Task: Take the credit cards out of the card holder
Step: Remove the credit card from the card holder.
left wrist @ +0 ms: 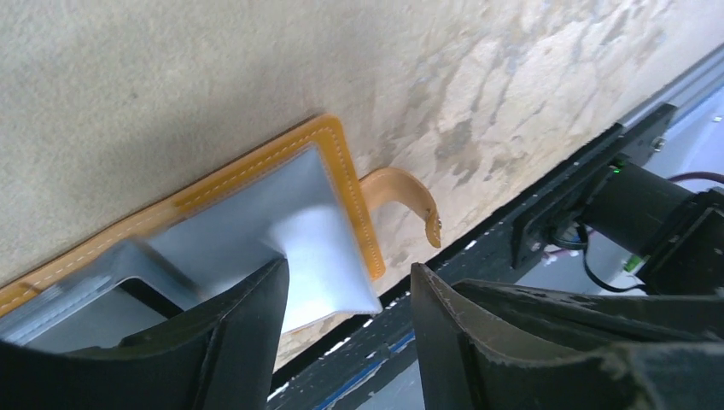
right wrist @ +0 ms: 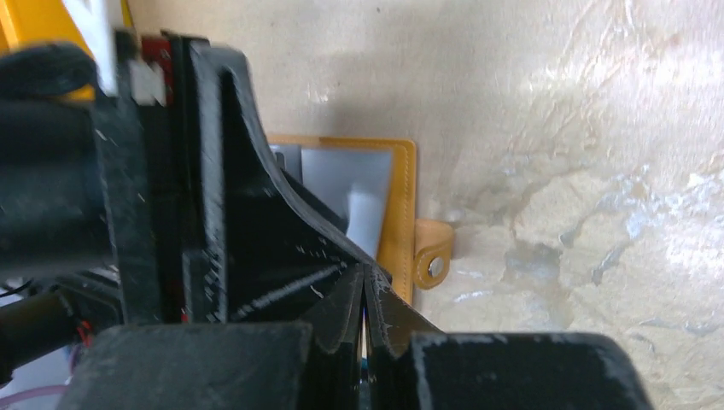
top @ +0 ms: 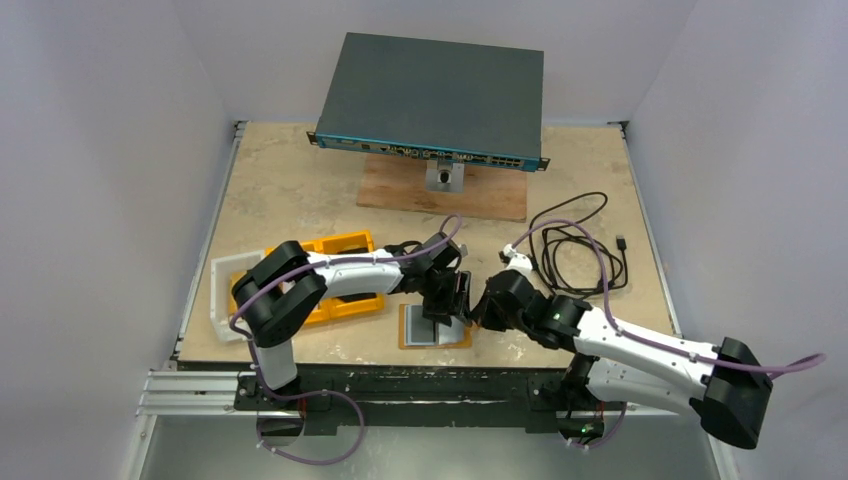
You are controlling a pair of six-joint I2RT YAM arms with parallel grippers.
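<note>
Left gripper (top: 447, 293) and right gripper (top: 483, 303) crowd the card holder (top: 420, 340) at the near edge of the table (top: 300, 190) in the top view, so contact is hidden from you. Left wrist: jaws apart, nothing between them, and a grey credit card (left wrist: 294, 213) lies blurred on the holder. Right wrist: jaws pressed shut at the holder's rim; whether they pin it, you can't tell. Likely extraction step. Next, you need to close on the card's free edge and slide it out.

Top cam: soft, even light, only faint shadows on the bench (top: 300, 190). Left wrist cam: my left tool (left wrist: 348, 282) out of focus, cards (left wrist: 256, 213) smeared at the left end (motion blur). Right wrist cam: right tool (right wrist: 364, 286) near black, bench bright & slightly washed out.
</note>
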